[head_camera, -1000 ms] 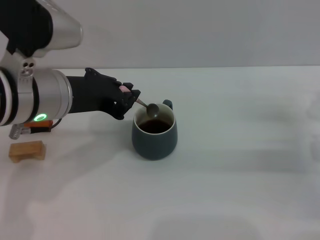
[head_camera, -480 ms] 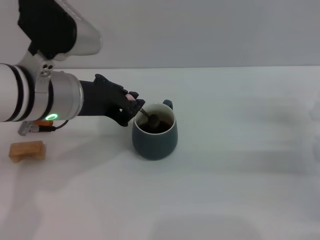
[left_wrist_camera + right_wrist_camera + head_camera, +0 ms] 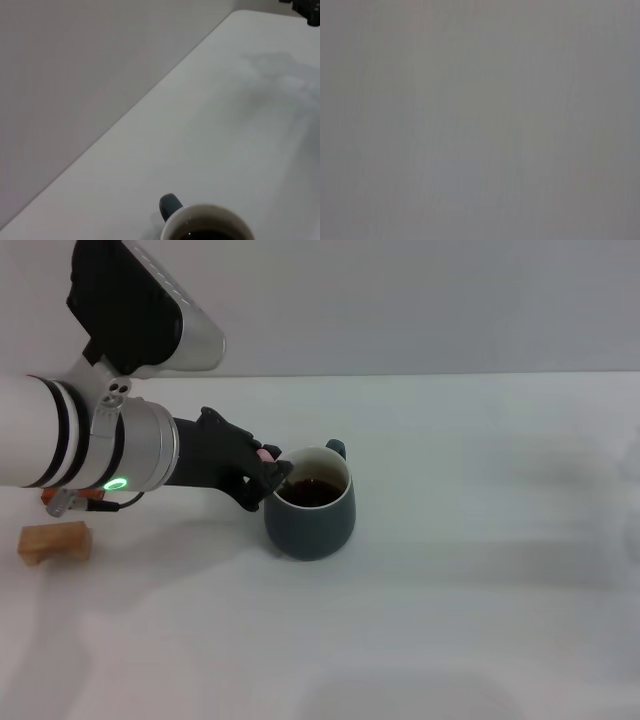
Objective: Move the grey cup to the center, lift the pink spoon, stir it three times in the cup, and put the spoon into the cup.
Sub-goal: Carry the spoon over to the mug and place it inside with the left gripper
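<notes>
My left jaws (image 3: 272,475) sit right at the near-left rim of the grey cup (image 3: 310,502), pinched shut on the pink spoon (image 3: 270,454); only a speck of its pale pink handle shows between my dark fingers, and the rest runs down into the cup, where I cannot make it out against the dark liquid. The cup stands upright near the middle of the white surface (image 3: 480,570), its small handle pointing away from me. A wooden block (image 3: 55,541) lies well apart on my left, near the edge. From my left wrist the cup's rim and handle (image 3: 170,205) show, cut off by the frame. My right arm is out of my head view; its wrist view shows only blank grey.
</notes>
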`<state>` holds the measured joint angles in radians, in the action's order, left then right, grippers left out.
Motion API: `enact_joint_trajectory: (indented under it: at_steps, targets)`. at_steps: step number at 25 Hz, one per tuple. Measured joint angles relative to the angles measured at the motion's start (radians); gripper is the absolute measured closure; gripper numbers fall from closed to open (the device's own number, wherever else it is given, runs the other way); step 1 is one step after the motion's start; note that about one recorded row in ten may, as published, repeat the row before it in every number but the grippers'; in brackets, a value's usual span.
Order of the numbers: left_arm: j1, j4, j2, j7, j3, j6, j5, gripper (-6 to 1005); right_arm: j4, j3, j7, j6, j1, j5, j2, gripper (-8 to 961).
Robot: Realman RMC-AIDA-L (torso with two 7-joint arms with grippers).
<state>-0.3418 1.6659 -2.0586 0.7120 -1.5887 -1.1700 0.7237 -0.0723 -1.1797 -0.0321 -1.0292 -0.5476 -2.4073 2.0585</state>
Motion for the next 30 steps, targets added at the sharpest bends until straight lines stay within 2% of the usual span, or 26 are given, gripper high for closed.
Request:
enact_joint_trajectory:
  at_steps: [11, 21, 30]
  targets:
    - [-0.036, -0.044, 0.0, 0.001, 0.004, -0.016, -0.001, 853, 0.0, 0.002, 0.0, 0.003, -0.002, -0.002, -0.001, 954]
    - [-0.023, -0.043, -0.001, 0.01, 0.005, 0.057, 0.05, 853, 0.0, 0.001, 0.0, 0.014, 0.003, -0.004, -0.001, 954]
    - [-0.041, -0.083, -0.002, 0.009, 0.013, 0.054, 0.066, 853, -0.001, 0.005, 0.0, 0.014, 0.002, -0.004, -0.001, 954]
